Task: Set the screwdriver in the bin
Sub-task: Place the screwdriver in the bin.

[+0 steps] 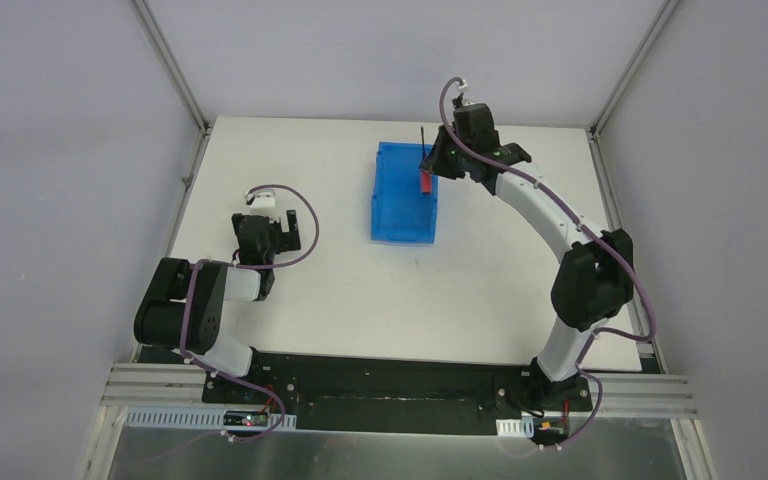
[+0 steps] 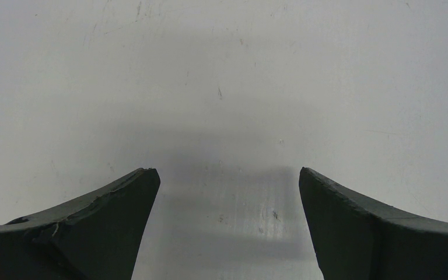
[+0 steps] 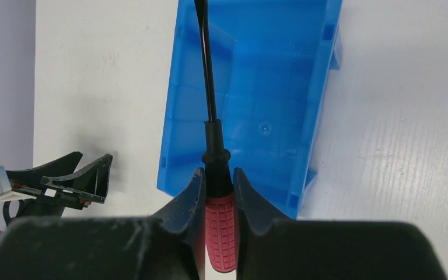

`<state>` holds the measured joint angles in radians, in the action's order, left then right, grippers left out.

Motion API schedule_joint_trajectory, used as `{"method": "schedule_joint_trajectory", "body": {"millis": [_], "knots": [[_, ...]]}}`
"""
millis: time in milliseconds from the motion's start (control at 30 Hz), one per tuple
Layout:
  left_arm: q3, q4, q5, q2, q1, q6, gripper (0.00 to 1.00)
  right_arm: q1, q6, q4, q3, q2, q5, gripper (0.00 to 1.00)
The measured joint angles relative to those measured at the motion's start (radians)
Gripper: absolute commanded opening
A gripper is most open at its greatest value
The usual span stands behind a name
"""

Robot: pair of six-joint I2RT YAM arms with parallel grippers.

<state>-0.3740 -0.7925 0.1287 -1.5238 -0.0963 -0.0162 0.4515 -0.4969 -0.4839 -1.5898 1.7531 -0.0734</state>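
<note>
The blue bin lies lengthwise in the middle far part of the white table; it also shows in the right wrist view. My right gripper is shut on the screwdriver and holds it above the bin's far right part. In the right wrist view the red handle sits between the fingers of that gripper and the thin black shaft points out over the bin. My left gripper is open and empty over bare table at the left; its wrist view shows nothing between the fingers.
The enclosure walls and aluminium posts ring the table. The left arm shows at the left in the right wrist view. The black base plate runs along the near edge.
</note>
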Motion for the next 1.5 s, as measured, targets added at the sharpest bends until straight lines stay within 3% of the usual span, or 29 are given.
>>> {"method": "schedule_joint_trajectory", "body": {"millis": [533,1500], "knots": [[0.000,0.000,0.000,0.000,0.000,0.000,0.99,0.093,-0.026,0.013,-0.058,0.166,0.179,0.11],[0.000,0.000,0.000,0.000,0.000,0.000,0.99,0.189,-0.104,0.025,-0.072,0.326,0.385,0.13]]}}
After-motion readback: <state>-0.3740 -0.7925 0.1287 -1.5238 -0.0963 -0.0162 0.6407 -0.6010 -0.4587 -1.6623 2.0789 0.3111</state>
